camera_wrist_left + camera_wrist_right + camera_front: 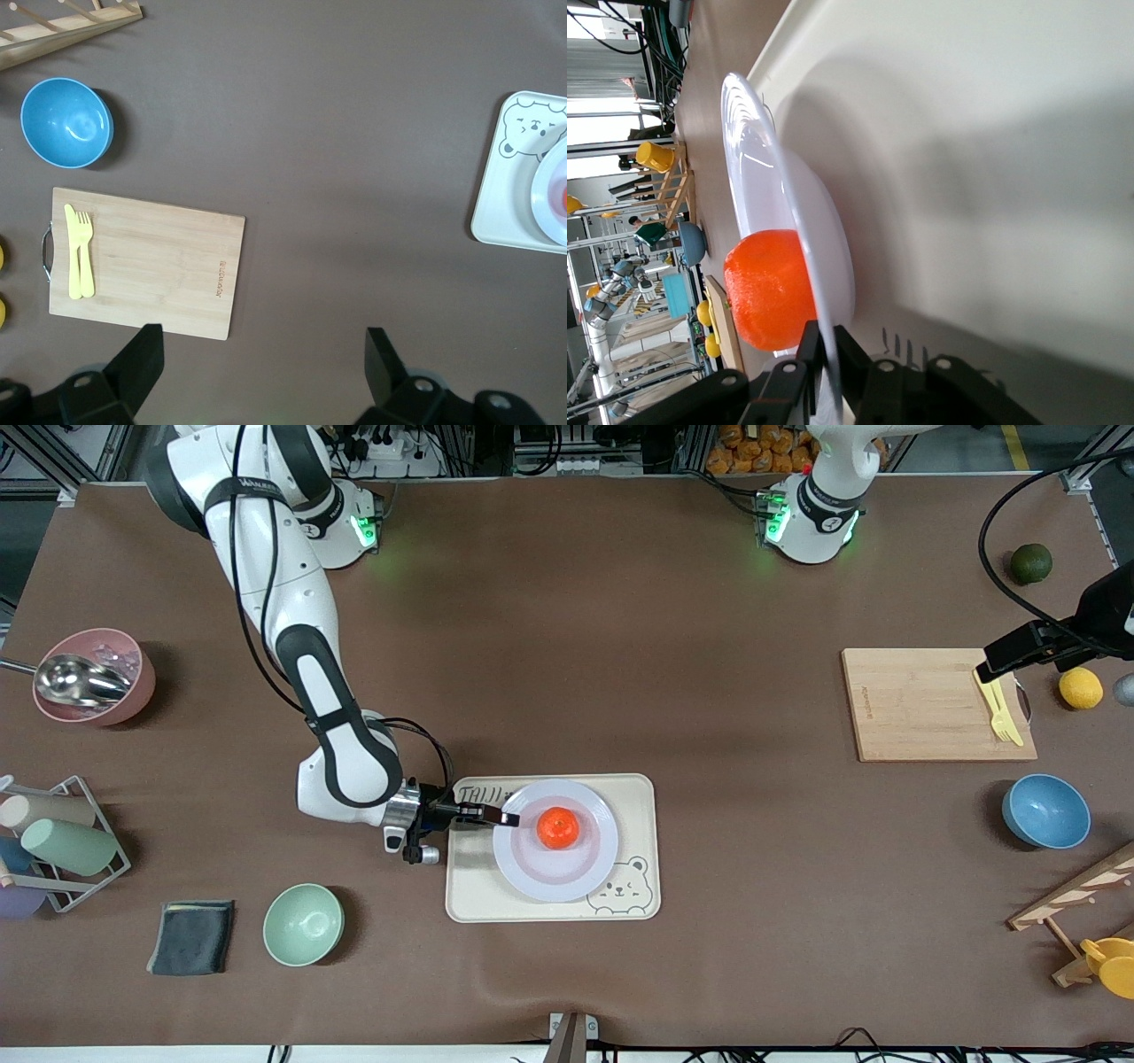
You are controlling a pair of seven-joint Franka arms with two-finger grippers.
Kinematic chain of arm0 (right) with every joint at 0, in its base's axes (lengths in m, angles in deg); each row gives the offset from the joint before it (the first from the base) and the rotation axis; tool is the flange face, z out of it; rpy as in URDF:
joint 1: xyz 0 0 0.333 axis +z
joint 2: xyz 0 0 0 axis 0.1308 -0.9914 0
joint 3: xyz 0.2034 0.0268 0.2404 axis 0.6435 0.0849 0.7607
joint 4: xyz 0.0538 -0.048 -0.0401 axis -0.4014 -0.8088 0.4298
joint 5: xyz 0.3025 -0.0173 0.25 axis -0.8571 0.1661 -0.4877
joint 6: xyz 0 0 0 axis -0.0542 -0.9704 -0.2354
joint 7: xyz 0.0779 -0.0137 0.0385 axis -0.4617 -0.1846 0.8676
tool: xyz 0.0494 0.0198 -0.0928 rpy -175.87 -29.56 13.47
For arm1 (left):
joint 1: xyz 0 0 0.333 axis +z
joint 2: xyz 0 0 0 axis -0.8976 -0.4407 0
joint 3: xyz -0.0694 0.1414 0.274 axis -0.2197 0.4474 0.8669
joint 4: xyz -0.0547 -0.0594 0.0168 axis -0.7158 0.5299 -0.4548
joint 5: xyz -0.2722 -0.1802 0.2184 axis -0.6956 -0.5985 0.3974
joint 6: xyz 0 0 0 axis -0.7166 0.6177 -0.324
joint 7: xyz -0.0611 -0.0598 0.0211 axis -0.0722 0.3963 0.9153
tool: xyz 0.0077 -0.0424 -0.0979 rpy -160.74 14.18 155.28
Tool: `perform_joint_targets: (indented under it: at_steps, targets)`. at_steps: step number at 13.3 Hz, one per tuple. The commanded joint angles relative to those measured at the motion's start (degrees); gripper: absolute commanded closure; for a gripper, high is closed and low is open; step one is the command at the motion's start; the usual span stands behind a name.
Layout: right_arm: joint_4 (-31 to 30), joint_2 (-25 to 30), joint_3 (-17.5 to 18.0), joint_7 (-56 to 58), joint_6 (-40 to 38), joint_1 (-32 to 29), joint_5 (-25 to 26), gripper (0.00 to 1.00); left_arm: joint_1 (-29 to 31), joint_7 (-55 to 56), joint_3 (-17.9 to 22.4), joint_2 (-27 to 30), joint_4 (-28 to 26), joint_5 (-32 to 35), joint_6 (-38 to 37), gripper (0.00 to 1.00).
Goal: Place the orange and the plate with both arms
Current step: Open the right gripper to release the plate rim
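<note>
The pale lavender plate (567, 872) lies on the cream bear-print tray (469, 890) with the orange (558, 828) at its middle. My right gripper (507, 817) is shut on the plate's rim on the side toward the right arm's end of the table. The right wrist view shows its fingers (828, 341) clamping the rim of the plate (757, 168) beside the orange (766, 297). My left gripper (1001, 657) is open and empty, up over the cutting board's end. Its wrist view shows the spread fingers (142, 354) and, at the picture's edge, the plate (551, 190).
A wooden cutting board (921, 704) carries a yellow fork and knife (999, 708). Near it are a lemon (1081, 688), a dark green fruit (1031, 563) and a blue bowl (1045, 810). A mint bowl (303, 924), grey cloth (192, 936), cup rack (62, 841) and pink bowl (93, 676) stand toward the right arm's end.
</note>
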Motion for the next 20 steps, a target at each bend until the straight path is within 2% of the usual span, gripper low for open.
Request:
perform_joint_targets:
  at_steps: [1, 8, 15, 16, 18, 20]
  targets:
    - [2.07, -1.49, 0.84, 2.55, -0.09, -0.86, -0.96, 0.0, 0.45, -1.89, -0.15, 1.29, -1.08, 0.7, -0.26, 0.0]
    - [1.63, -0.88, 0.76, 2.73, -0.09, -0.86, -0.18, 0.0, 0.81, -2.16, -0.15, 1.29, -1.25, 0.7, -0.35, 0.0]
    - [-2.05, 4.21, 0.67, 1.68, -0.44, -1.3, 2.1, 0.0, 0.54, -2.07, -0.33, 1.03, -1.26, 0.7, -0.26, 0.0]
    - [-2.15, 4.92, 0.67, 0.54, -0.53, -1.3, 3.33, 0.0, 0.63, -2.16, -0.41, 1.03, -0.91, 0.7, -0.26, 0.0]
    - [-1.89, 6.5, 0.49, -5.41, -0.79, -1.91, 10.6, 0.0, 0.72, -2.16, -0.41, 1.29, -1.34, 0.7, -0.26, 0.0]
    - [-2.15, 8.34, 0.49, -7.38, -0.97, -2.71, 15.1, 0.0, 0.72, -2.16, -0.33, 1.21, -0.99, 0.7, -0.26, 0.0]
